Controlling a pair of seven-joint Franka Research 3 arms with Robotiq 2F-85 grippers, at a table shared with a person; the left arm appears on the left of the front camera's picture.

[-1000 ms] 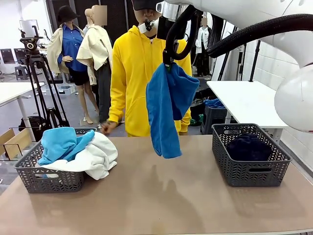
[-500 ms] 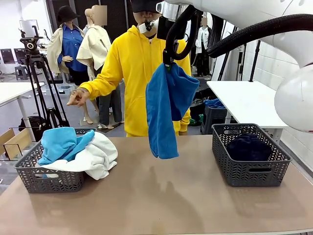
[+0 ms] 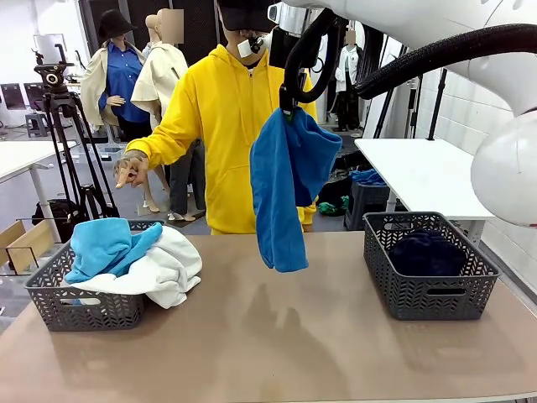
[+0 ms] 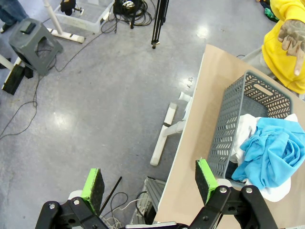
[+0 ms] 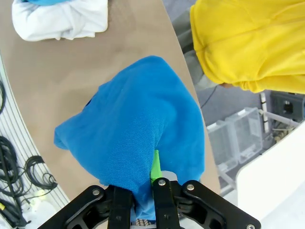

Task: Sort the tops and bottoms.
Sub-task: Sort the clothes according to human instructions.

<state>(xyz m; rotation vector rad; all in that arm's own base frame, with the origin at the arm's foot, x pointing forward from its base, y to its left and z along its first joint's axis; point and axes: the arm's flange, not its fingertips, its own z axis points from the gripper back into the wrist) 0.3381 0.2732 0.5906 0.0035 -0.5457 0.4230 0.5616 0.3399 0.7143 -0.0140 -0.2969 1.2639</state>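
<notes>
Right gripper [image 3: 288, 109] clamped on blue top [image 3: 285, 180], dangling below; carry high leftward, release over tops basket [image 3: 80, 306].

The work surface is a tan table [image 3: 277, 336]. A grey woven-pattern basket [image 3: 50, 298] stands at its left end and a matching grey basket [image 3: 424, 294] at its right end, well apart from each other. Each basket has a slot handle in its front wall.

A person in a yellow hoodie [image 3: 226, 126] stands at the far edge of the table.

Behind the left end of the table, a black tripod [image 3: 63, 134] carrying a camera stands on the grey floor. A white table [image 3: 419, 172] stands behind the right basket, with a dark crate [image 3: 365, 201] on the floor beside it.

Seen from the left wrist, a grey step stool [image 4: 33, 45] stands on the floor, with black cables lying near it.
</notes>
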